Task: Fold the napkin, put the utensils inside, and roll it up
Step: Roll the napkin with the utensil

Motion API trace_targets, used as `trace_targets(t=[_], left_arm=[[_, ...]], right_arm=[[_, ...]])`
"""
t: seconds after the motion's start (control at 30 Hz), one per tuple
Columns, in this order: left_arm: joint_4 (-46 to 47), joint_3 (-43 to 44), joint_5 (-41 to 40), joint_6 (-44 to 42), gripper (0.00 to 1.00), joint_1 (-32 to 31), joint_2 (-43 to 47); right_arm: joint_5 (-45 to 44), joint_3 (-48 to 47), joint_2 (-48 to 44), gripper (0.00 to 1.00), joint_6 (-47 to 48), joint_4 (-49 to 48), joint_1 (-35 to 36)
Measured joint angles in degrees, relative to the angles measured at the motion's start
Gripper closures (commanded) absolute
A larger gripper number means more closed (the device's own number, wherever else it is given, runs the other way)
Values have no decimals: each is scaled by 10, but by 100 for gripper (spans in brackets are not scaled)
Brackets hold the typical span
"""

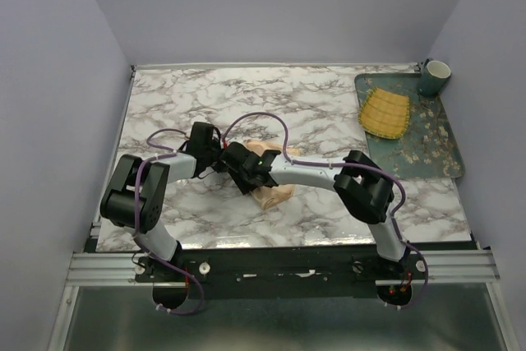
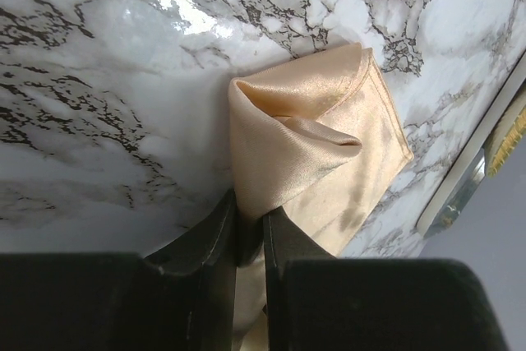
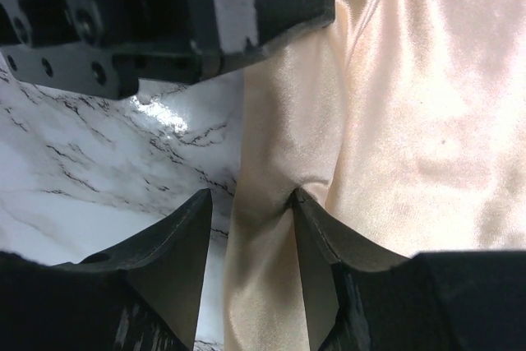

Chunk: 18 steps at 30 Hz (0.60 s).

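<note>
Napkin point(image 2: 320, 121): thin, glossy peach-orange cloth, loosely folded over itself into a soft pocket, lying at the middle of the marble worktop point(image 1: 329, 104) beneath both wrists. Judged very light, limp and slippery; likely to slide on the polished stone and to spring out of a crease unless pinned. Best taken at a hem or corner, through all layers, with a second hold to keep tension.

Left gripper point(image 2: 249, 213): jaws nearly together, clamped on a gathered edge of the cloth. Right gripper point(image 3: 251, 199): jaws apart, straddling a raised ridge of fabric, one finger against it, a sliver of marble showing beside the other; not clamped. No utensils in view.

Wrists crowded close over the cloth, leaving little clearance between them. Open marble toward the far side and the left. At the far right, well apart, a patterned teal tray point(image 1: 436, 150) carrying a yellow checked cloth point(image 1: 385, 113), with a green mug point(image 1: 434, 77) at its far corner. Near edge bounded by the mounting rail point(image 1: 279, 267); walls point(image 1: 49, 80) on the other three sides.
</note>
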State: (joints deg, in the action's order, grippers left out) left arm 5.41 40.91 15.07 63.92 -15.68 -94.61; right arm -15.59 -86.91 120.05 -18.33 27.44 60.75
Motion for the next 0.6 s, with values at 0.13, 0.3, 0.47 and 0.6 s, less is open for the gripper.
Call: trace_targets(t=[0.13, 0.3, 0.47, 0.6], left_arm=[[-1, -3, 1, 0, 100, 3, 3], [2, -9, 3, -1, 100, 7, 6], [6, -14, 9, -1, 100, 14, 7], [10, -16, 9, 0, 100, 14, 7]], right_arm=[[-9, 16, -6, 48, 0, -21, 1], [-18, 24, -7, 58, 0, -34, -2], [-19, 27, -8, 73, 7, -42, -12], [-18, 24, -5, 85, 16, -43, -13]])
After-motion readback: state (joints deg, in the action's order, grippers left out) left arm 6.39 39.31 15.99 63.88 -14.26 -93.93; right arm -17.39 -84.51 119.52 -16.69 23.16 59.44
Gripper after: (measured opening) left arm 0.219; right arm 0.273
